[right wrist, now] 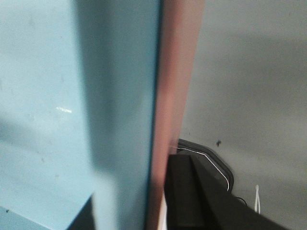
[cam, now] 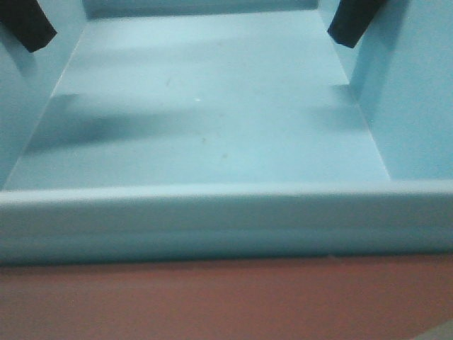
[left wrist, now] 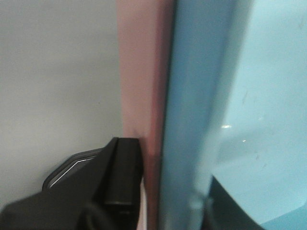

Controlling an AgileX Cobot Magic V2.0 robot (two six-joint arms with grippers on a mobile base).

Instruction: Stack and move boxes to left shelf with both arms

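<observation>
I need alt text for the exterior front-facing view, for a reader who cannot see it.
An open light blue tub fills the view, its near rim crossing the lower part, with a salmon pink tub showing just below that rim. One black fingertip shows inside at the top left corner, another at the top right.

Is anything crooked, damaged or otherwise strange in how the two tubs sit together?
Nothing stands out. The blue tub sits squarely inside the pink tub, rims parallel, its floor bare except faint scuffs. The left gripper and right gripper each straddle the doubled side walls, one finger inside, one outside.
</observation>
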